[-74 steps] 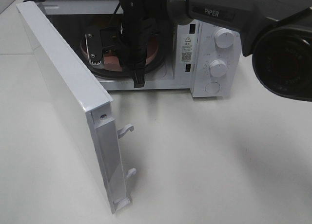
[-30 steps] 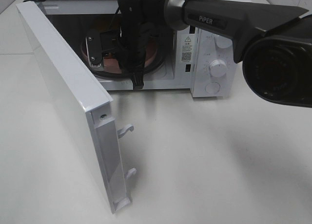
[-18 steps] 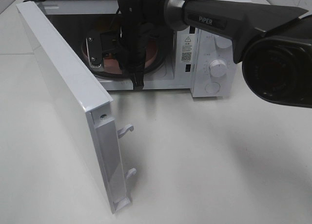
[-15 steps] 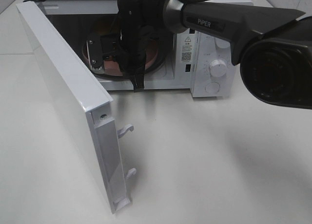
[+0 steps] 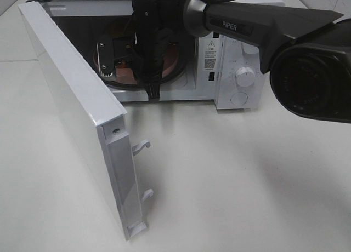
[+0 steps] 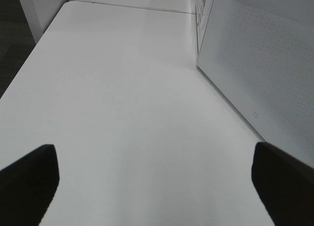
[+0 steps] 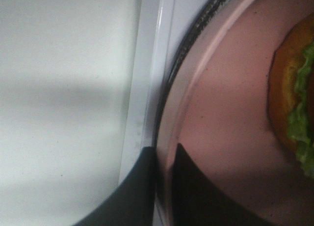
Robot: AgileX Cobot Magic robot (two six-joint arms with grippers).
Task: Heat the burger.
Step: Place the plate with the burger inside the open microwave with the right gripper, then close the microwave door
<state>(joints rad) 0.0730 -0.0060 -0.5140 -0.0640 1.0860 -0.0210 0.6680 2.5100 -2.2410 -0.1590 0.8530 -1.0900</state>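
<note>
sitting inside microwave [image 5: 230, 93]: burger [image 7: 293, 103] on pink plate [image 7: 225, 113], right hand [image 7: 163, 148] pinching rim

Burger [image 7: 292, 88] cut off by right wrist frame edge; hidden behind right arm [image 5: 247, 22] in high view. Right hand [image 7: 163, 151] blurred, grip on plate [image 7: 221, 118] unclear.

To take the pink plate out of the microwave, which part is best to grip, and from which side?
Grip the pink plate by its thin near rim, entering through the open front of the microwave, one finger on each face. The burger sits well in from the rim, leaving it bare; the right gripper straddles it this way.
</note>
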